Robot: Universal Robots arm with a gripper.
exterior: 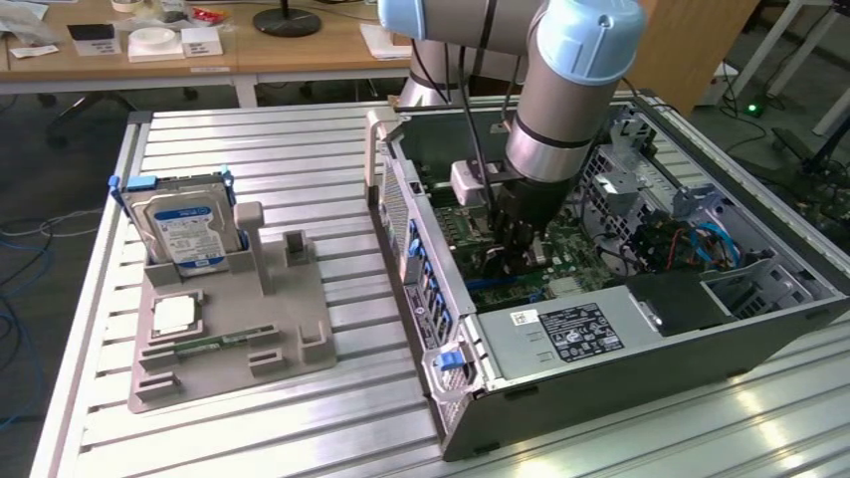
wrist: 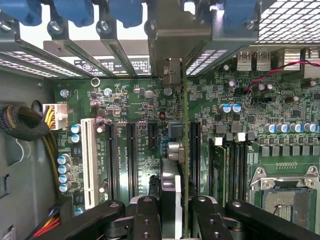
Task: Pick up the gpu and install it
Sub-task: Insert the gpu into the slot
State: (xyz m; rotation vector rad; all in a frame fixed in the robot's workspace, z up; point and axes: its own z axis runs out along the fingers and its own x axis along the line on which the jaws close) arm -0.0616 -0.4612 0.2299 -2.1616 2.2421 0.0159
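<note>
Standing edge-on between the clamped jaws, the gpu (wrist: 184,131) hides both faces.

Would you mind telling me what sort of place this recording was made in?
Probably a robotics lab: an open computer case lies on a slotted aluminium bench, beside a grey fixture holding a hard drive, with wooden desks behind.

the ribbed silver aluminium bench (exterior: 266,159) is brightly lit, with pale glare streaks along its near edge, while the open grey metal computer case (exterior: 624,363) is shadowed inside. in the wrist view white glare blows out the perforated metal grille (wrist: 290,20), and the green motherboard (wrist: 140,100) is evenly lit.
</note>
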